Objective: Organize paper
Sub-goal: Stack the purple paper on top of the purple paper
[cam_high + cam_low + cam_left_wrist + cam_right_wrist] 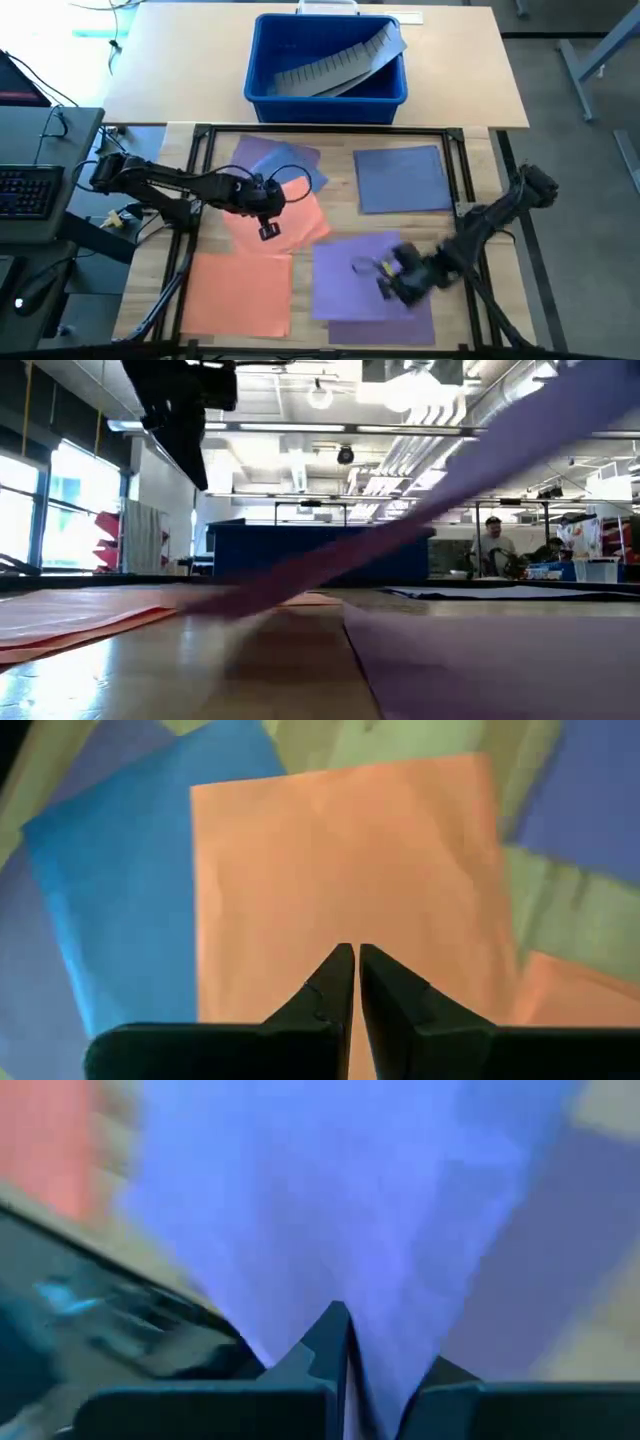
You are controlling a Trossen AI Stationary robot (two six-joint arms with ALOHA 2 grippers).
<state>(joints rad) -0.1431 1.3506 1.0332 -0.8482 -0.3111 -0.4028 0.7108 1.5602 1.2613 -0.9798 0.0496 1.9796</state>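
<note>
Right gripper (385, 275) clamped on thin purple paper sheet (350, 285), lifting its edge; left gripper (268, 231) pinched empty above orange paper sheet (285, 225); blue plastic bin (265, 85) behind.

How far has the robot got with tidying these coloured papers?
Much looks done: most sheets lie sorted by colour, like the orange square sheet and the blue-purple sheet. In hand: the right gripper is shut on a purple paper sheet, lifting it. The left gripper, shut and empty, hovers over another orange sheet. Some stacking remains.
</note>
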